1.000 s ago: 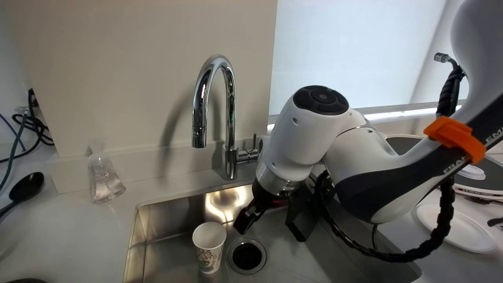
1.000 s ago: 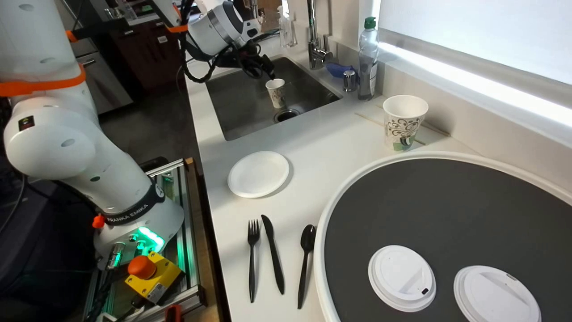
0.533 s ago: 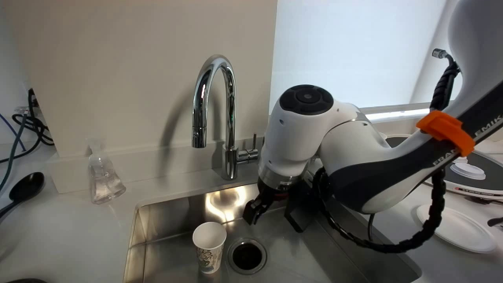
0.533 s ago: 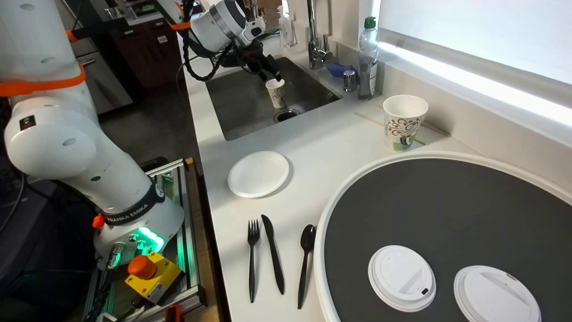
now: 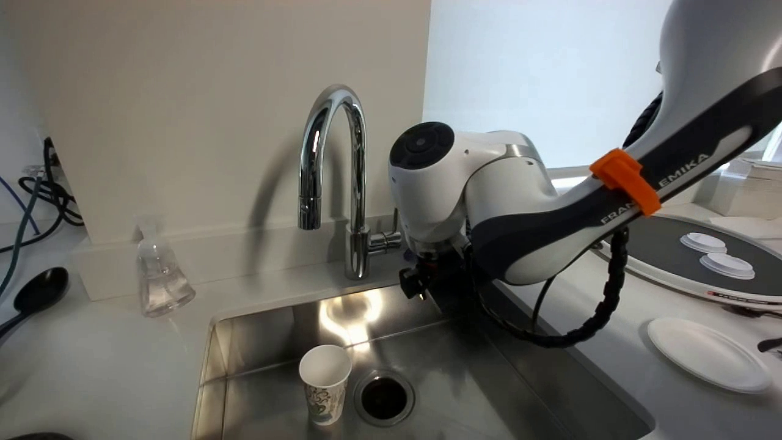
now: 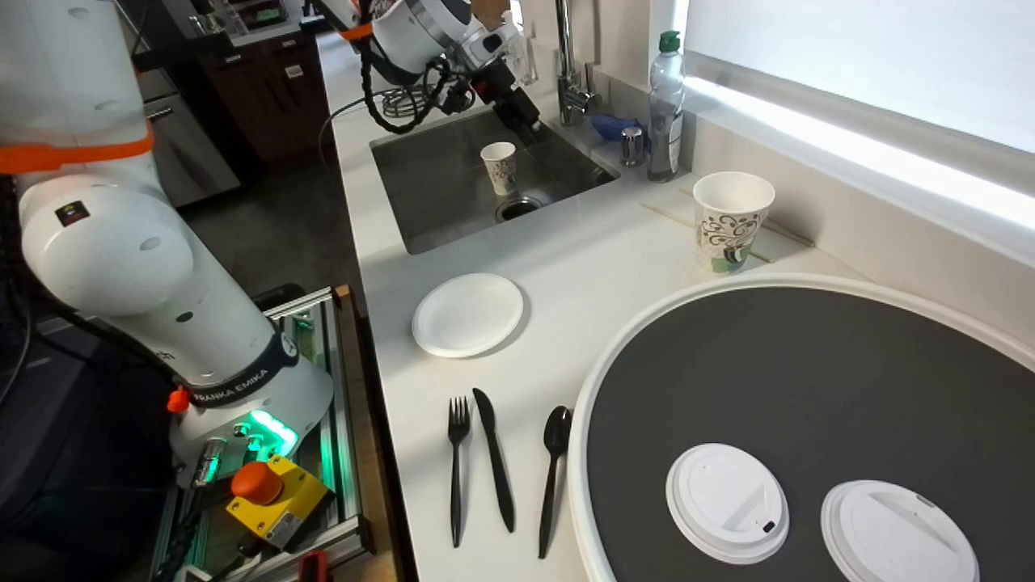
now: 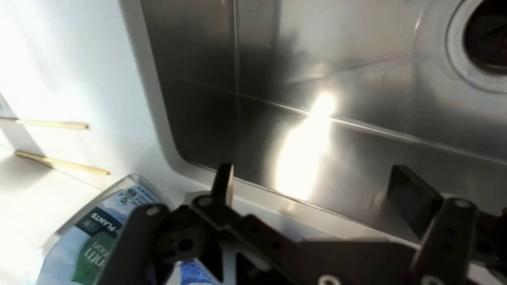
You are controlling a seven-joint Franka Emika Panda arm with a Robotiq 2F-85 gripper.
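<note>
My gripper (image 7: 313, 184) is open in the wrist view, its black fingers wide apart with nothing between them. It hangs above the back part of the metal sink (image 6: 428, 194), near the rim by the chrome faucet (image 5: 357, 183). The gripper also shows in both exterior views (image 5: 427, 284) (image 6: 524, 121). A white patterned paper cup (image 5: 325, 391) stands upright in the sink beside the drain (image 5: 384, 398), apart from the gripper. A dish soap bottle (image 7: 105, 233) with a green cap stands on the counter behind the sink; the gripper partly covers it in the wrist view.
A white plate (image 6: 467, 315), black fork (image 6: 457, 469), knife (image 6: 495, 461) and spoon (image 6: 555, 477) lie on the counter. A round dark tray (image 6: 776, 364) bears white lids (image 6: 728, 503). A larger cup (image 6: 730, 222) stands near thin sticks. A clear soap bottle (image 5: 162, 275) stands left of the sink.
My gripper has risen and moved away from the cup, toward the faucet and back edge of the sink. The wrist has turned. The cup has not moved.
</note>
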